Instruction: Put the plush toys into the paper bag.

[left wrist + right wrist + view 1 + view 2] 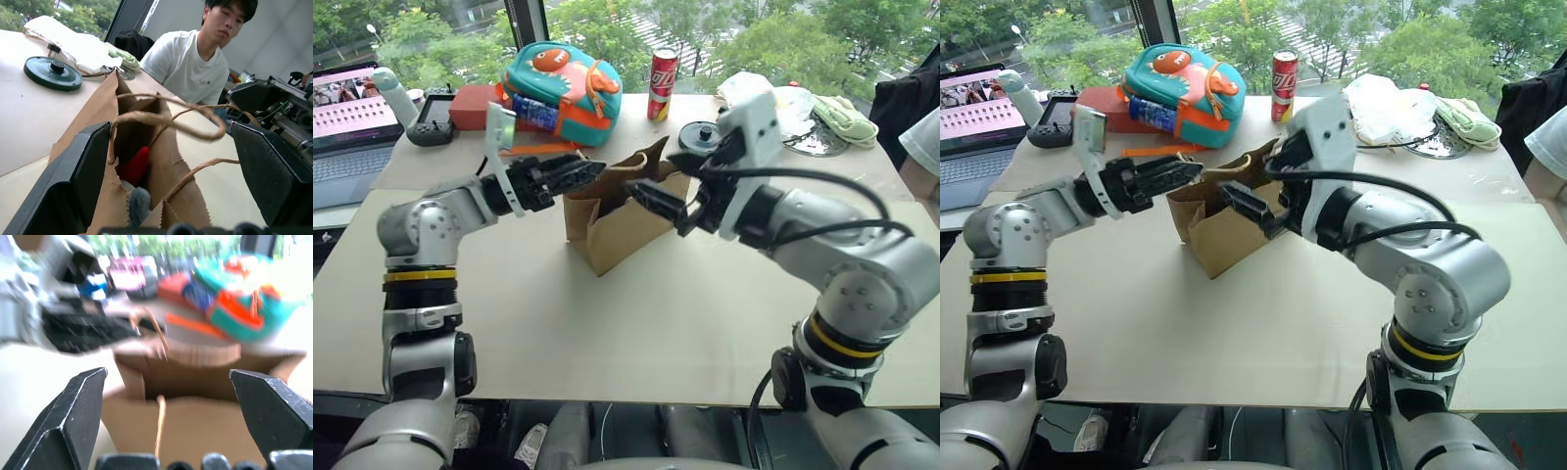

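Note:
The brown paper bag (625,227) stands open in the middle of the table. The left wrist view looks into it: the red plush toy (136,164) and the grey-blue plush toy (139,202) lie inside, below the cord handles (168,121). My left gripper (592,174) hovers open at the bag's top left edge, its fingers (73,181) either side of the mouth and holding nothing. On the right, my right gripper (651,176) hangs open and empty just above the bag's top edge, its fingers (73,411) spread wide in front of the bag (195,426).
Behind the bag lie a teal backpack (563,90), a red can (663,83), a dark disc (702,134) and a white plastic bag (773,103). A laptop (347,137) and a controller (431,124) are at the far left. A person (195,63) sits beyond the table's right side.

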Robot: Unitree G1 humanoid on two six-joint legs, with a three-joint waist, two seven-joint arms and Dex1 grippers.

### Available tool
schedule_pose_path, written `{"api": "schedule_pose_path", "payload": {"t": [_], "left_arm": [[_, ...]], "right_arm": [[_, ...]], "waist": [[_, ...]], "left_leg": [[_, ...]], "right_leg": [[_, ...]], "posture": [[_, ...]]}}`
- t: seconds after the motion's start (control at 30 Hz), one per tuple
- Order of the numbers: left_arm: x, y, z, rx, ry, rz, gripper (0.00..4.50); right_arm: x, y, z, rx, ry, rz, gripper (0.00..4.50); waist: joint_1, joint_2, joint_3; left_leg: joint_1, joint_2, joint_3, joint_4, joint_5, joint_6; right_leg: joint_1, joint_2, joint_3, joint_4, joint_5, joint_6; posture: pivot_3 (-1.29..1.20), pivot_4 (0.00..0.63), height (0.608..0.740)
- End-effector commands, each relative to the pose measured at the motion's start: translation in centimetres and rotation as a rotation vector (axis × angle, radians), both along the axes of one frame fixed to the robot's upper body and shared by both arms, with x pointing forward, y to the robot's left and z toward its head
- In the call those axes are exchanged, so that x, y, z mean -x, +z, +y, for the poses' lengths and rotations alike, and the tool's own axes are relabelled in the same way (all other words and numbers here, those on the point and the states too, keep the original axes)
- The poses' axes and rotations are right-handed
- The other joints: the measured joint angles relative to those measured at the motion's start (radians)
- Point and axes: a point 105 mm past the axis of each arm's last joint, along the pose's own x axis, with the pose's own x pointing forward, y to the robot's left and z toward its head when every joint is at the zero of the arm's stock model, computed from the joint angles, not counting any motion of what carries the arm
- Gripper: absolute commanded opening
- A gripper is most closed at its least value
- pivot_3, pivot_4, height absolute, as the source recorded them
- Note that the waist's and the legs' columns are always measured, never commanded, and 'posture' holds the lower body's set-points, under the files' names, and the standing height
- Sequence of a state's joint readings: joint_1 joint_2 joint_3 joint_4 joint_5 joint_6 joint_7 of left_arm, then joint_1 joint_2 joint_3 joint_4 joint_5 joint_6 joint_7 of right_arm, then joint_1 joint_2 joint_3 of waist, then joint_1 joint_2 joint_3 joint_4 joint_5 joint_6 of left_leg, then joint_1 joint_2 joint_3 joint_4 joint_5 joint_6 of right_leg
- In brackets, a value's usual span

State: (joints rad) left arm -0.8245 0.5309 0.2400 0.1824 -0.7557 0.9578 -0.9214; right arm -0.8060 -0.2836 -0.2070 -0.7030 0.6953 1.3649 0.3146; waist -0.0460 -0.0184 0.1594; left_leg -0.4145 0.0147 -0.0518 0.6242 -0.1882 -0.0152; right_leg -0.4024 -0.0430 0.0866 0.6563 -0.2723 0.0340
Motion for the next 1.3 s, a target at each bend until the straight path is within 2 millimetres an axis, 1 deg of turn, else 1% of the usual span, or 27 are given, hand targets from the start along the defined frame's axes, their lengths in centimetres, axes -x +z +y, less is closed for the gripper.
{"api": "schedule_pose_path", "payload": {"t": [0.03,0.07,0.1,0.13,0.2,0.27,0.4,0.47,0.53,0.6,0.67,0.73,0.87,0.97,1.0,1.1,1.17,1.3], "left_arm": [[0.6,1.6,1.5,0.037,0.032,-0.037,4.16],[0.7,1.7,1.9,0.043,0.042,-0.033,4.16],[0.8,1.6,2.4,0.046,0.049,-0.028,4.16],[1.0,1.3,3.0,0.037,0.060,-0.021,4.16],[1.4,0.4,3.9,0.022,0.067,-0.003,4.16],[1.7,-0.4,4.3,0.008,0.066,0.011,4.16],[1.7,-2.6,4.9,-0.045,0.089,0.032,4.16],[1.8,-3.4,5.0,-0.062,0.089,0.037,4.16],[1.8,-3.9,4.9,-0.083,0.087,0.034,4.16],[1.9,-4.2,4.8,-0.099,0.081,0.026,4.16],[1.7,-4.4,5.0,-0.112,0.085,0.019,4.16],[1.6,-4.5,5.1,-0.124,0.087,0.014,4.16],[1.5,-5.2,5.0,-0.167,0.069,0.003,4.16],[1.6,-5.4,4.8,-0.182,0.045,-0.004,4.16],[1.6,-5.6,4.7,-0.195,0.036,-0.007,4.16],[1.4,-6.3,4.3,-0.244,0.019,-0.031,4.16],[1.3,-6.5,3.9,-0.278,-0.003,-0.056,4.16],[1.1,-7.0,3.5,-0.328,-0.027,-0.088,4.16]], "right_arm": [[1.2,0.9,-0.6,-0.010,0.051,-0.050,4.45],[1.3,0.8,-0.8,-0.008,0.054,-0.047,4.45],[1.3,0.8,-1.1,-0.009,0.053,-0.044,4.21],[1.4,0.7,-1.5,-0.011,0.055,-0.039,4.06],[1.9,0.2,-1.8,0.017,0.085,-0.033,3.57],[2.5,-0.3,-1.8,0.030,0.125,-0.025,2.87],[3.9,-1.0,-1.2,0.026,0.237,-0.012,1.44],[4.2,-1.7,-1.1,0.042,0.264,0.006,0.82],[4.6,-2.4,-0.9,0.067,0.296,0.024,0.05],[5.0,-3.4,-0.4,0.115,0.324,0.039,0.02],[4.6,-4.7,0.3,0.164,0.317,0.064,0.02],[4.2,-5.6,0.8,0.198,0.306,0.078,0.02],[1.7,-8.8,2.2,0.318,0.206,0.122,0.02],[0.2,-9.8,2.8,0.351,0.152,0.123,0.02],[-0.9,-10.3,2.9,0.374,0.105,0.120,0.02],[-3.3,-10.9,3.4,0.414,0.025,0.099,0.02],[-4.4,-10.7,3.8,0.411,0.003,0.089,0.02],[-5.3,-10.1,4.2,0.405,-0.017,0.068,0.02]], "waist": [[0.000,0.000,0.000],[0.000,0.000,0.000],[0.000,0.000,0.000],[0.000,0.000,0.000],[-0.001,0.000,0.000],[-0.001,0.000,0.000],[0.001,0.000,0.000],[0.001,0.000,0.000],[0.003,0.000,0.000],[0.003,0.000,0.000],[0.003,0.000,0.000],[-0.001,0.000,0.000],[-0.001,0.000,0.000],[0.001,0.000,0.000],[0.001,0.000,0.000],[0.001,0.000,0.000],[0.002,0.000,0.000],[0.004,0.000,0.000]], "left_leg": [[0.000,0.000,0.000,0.000,0.000,0.000],[0.000,0.000,0.000,0.000,0.000,0.000],[0.000,0.000,0.000,0.000,0.000,0.000],[0.000,0.000,0.000,0.000,0.000,0.000],[0.000,0.000,0.000,0.000,0.000,0.000],[0.000,0.000,0.000,-0.001,0.000,0.000],[0.000,0.000,0.001,0.000,0.000,0.000],[0.000,0.000,0.001,0.000,0.000,0.000],[0.000,0.000,0.001,0.000,0.000,0.000],[0.000,0.000,0.001,0.000,0.000,0.000],[0.000,0.001,0.001,0.000,0.000,0.000],[0.000,0.001,0.001,0.000,0.000,0.000],[0.000,0.001,0.002,0.000,0.000,0.000],[0.000,0.001,0.002,0.000,0.000,0.000],[0.000,0.001,0.002,0.000,0.000,0.000],[-0.001,0.000,0.002,0.000,0.000,0.000],[-0.001,0.000,0.002,0.000,0.000,0.000],[-0.001,0.000,0.002,0.000,0.000,0.000]], "right_leg": [[0.000,0.000,0.000,0.000,0.000,0.000],[0.000,0.000,0.000,0.000,0.000,0.000],[0.000,0.000,0.000,0.000,0.000,0.000],[0.000,0.000,0.000,0.000,0.000,0.000],[0.000,0.000,0.000,0.000,0.000,0.000],[0.000,0.000,0.000,-0.001,0.000,0.000],[0.000,0.000,0.000,-0.001,0.000,0.000],[0.001,0.000,0.000,-0.002,0.000,0.000],[0.001,0.000,0.000,-0.003,0.000,0.000],[0.001,0.000,0.000,-0.004,0.000,0.000],[0.001,0.000,0.000,-0.005,0.000,0.000],[0.001,0.000,0.000,-0.005,0.000,0.000],[0.001,0.000,0.000,-0.006,0.000,0.000],[0.001,0.000,0.000,-0.006,0.000,0.000],[0.001,0.000,0.000,-0.006,0.000,0.000],[0.000,0.000,0.000,-0.007,0.000,-0.001],[0.001,0.000,0.000,-0.007,0.001,-0.001],[0.000,0.000,0.000,-0.007,0.001,-0.001]], "posture": [[0.00,0.150,0.739],[0.00,0.150,0.739],[0.00,0.150,0.739],[0.00,0.150,0.739],[0.00,0.150,0.739],[0.00,0.150,0.739],[0.00,0.150,0.739],[0.00,0.150,0.739],[0.00,0.150,0.739],[0.00,0.150,0.739],[0.00,0.150,0.739],[0.00,0.150,0.739],[0.00,0.150,0.739],[0.00,0.150,0.739],[0.00,0.150,0.739],[0.00,0.150,0.739],[0.00,0.150,0.739],[0.00,0.150,0.739]]}}
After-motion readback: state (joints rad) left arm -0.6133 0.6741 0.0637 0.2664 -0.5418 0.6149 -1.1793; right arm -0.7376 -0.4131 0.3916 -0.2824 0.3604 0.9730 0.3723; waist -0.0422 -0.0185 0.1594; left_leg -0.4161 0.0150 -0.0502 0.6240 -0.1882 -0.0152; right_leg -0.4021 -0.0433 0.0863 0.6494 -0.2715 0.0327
